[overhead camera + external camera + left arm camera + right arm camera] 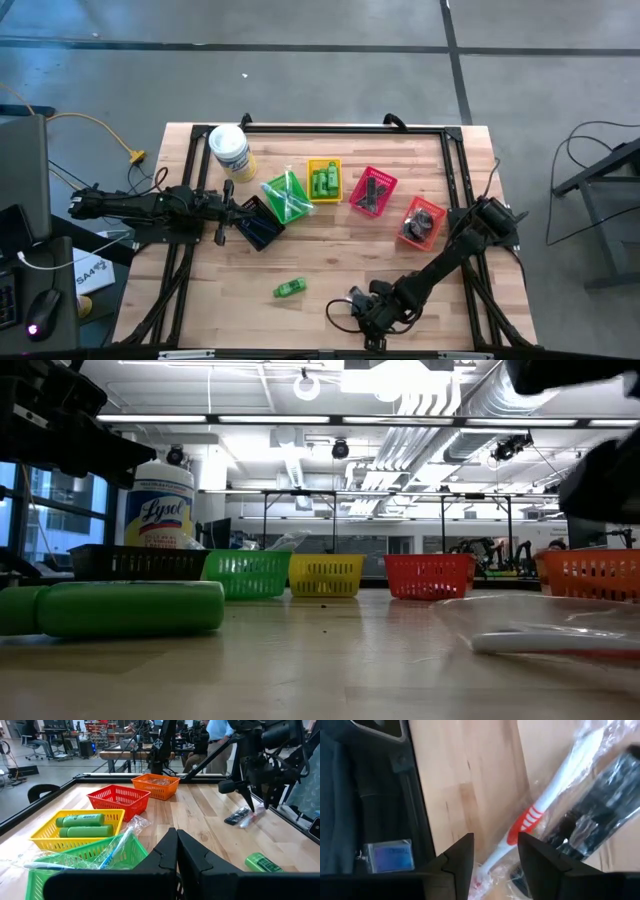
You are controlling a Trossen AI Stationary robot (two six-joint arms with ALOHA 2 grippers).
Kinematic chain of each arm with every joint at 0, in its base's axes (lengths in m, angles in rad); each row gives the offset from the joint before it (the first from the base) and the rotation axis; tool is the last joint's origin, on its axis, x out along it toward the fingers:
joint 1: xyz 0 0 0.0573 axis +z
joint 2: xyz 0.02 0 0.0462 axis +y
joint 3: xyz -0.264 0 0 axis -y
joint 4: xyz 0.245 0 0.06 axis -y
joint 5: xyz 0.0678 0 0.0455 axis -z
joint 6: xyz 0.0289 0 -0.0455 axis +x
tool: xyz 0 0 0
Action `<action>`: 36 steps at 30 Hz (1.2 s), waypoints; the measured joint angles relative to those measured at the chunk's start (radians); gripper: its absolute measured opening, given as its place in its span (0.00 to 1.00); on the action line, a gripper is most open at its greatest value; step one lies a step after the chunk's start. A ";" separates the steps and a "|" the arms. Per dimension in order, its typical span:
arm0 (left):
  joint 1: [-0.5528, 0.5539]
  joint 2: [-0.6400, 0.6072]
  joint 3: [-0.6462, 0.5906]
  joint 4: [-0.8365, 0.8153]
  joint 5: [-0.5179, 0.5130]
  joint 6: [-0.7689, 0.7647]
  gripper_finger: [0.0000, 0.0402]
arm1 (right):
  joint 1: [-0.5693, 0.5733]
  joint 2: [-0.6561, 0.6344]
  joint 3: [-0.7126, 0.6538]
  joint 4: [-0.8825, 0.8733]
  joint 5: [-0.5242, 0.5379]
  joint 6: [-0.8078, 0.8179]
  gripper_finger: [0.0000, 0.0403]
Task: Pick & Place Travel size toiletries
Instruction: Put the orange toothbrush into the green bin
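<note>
A clear-wrapped packet with a white, red-gripped toothbrush (547,802) and a black item (600,810) lies flat on the wood near the table's front edge. My right gripper (495,845) slants down over it, open, one finger on each side of the toothbrush handle. In the high view this gripper (365,308) is at the near edge, right of centre. A green mini bottle (290,288) lies on its side to its left. My left gripper (176,845) waits shut and level at the table's left side, beside the dark basket (260,224). My right gripper comes from above at a slant, and its fingers (462,857) stand across the wrapped toothbrush's handle (512,837), near its red grip. I cannot tell whether they touch the wrap. The packet lies flat on the table.
A row of small baskets crosses the table's middle: green (288,197), yellow (324,180) holding green bottles, red (372,190), orange (422,222). A white tub (230,150) stands at the far left. Bare wood lies between the baskets and the near edge.
</note>
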 joint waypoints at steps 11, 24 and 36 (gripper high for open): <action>0.000 0.000 0.000 0.000 -0.001 0.000 0.00 | 0.007 0.001 0.121 -0.154 0.073 -0.047 0.36; 0.000 0.000 0.000 0.000 -0.001 0.000 0.00 | 0.006 0.071 0.120 -0.166 0.065 -0.054 0.36; 0.000 0.000 0.000 0.000 0.000 0.000 0.00 | 0.001 0.071 0.178 -0.264 0.172 -0.084 0.36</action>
